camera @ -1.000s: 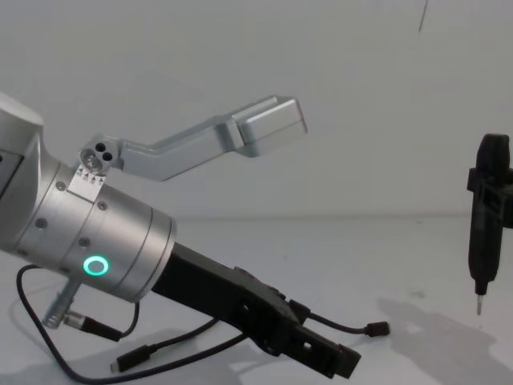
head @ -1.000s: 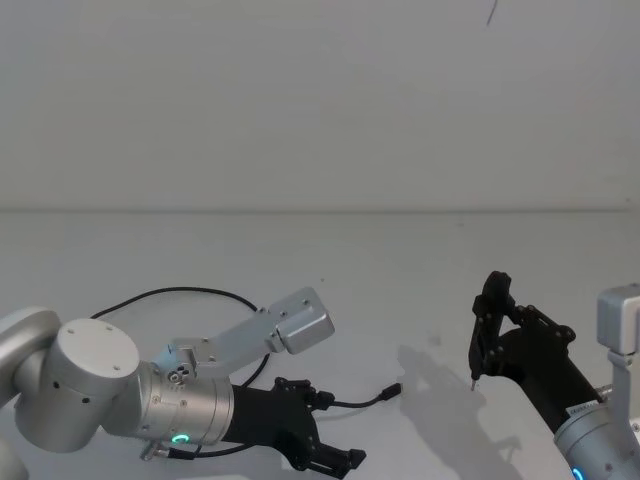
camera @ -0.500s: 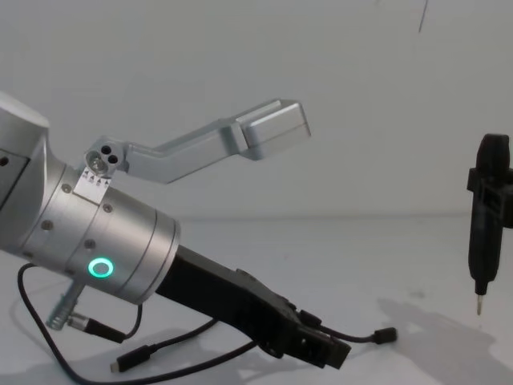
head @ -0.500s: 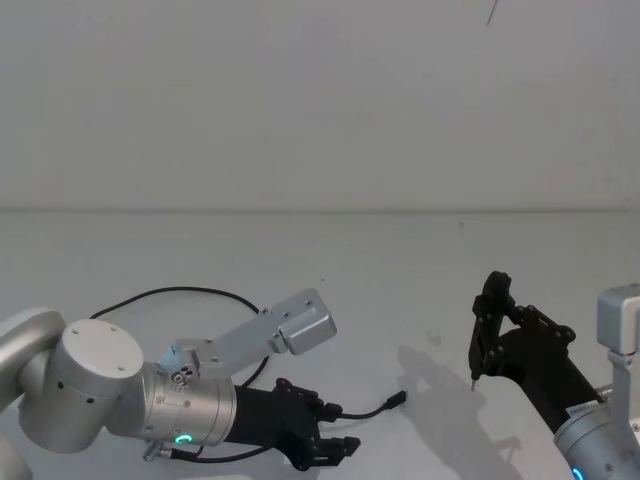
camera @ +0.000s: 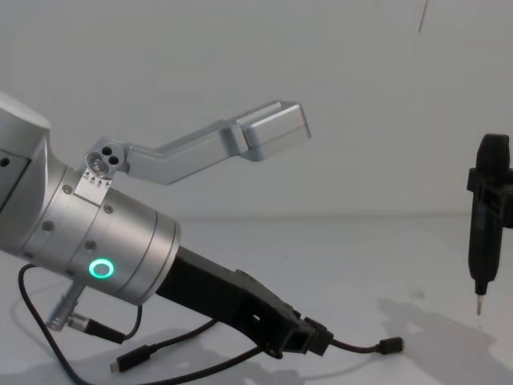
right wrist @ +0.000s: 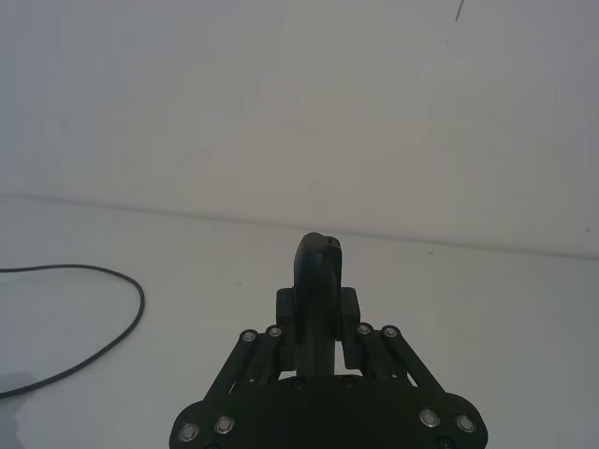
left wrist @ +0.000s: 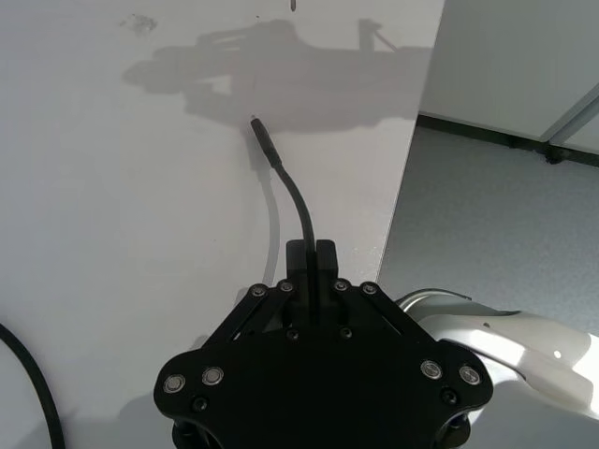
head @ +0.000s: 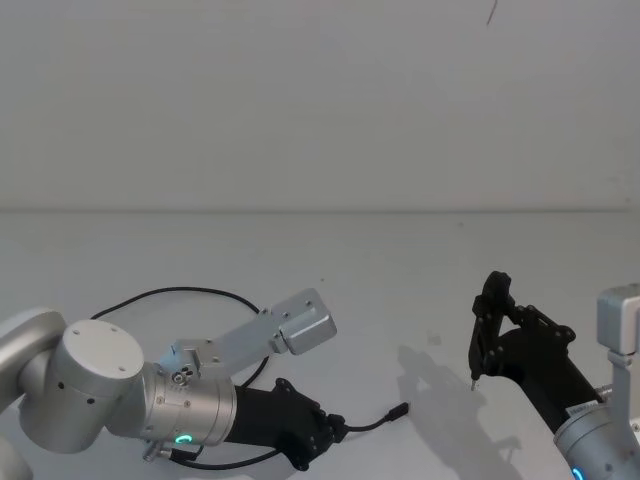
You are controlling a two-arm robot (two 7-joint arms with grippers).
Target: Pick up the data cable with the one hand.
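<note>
Left gripper (head: pixel 323 432) clamped on data cable (head: pixel 366 424) (near plug (head: pixel 400 410)), right gripper (head: pixel 495 320) parked, gripping pen tool (camera: pixel 481 257)

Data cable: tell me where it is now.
Head view, lower left: the data cable is clamped in the left end effector, its loop lying on the table behind the arm.

Left claw (head: pixel 328 432) pinches the data cable (head: pixel 372 423); right claw (head: pixel 498 335) grips a black tool (head: pixel 491 292).
</note>
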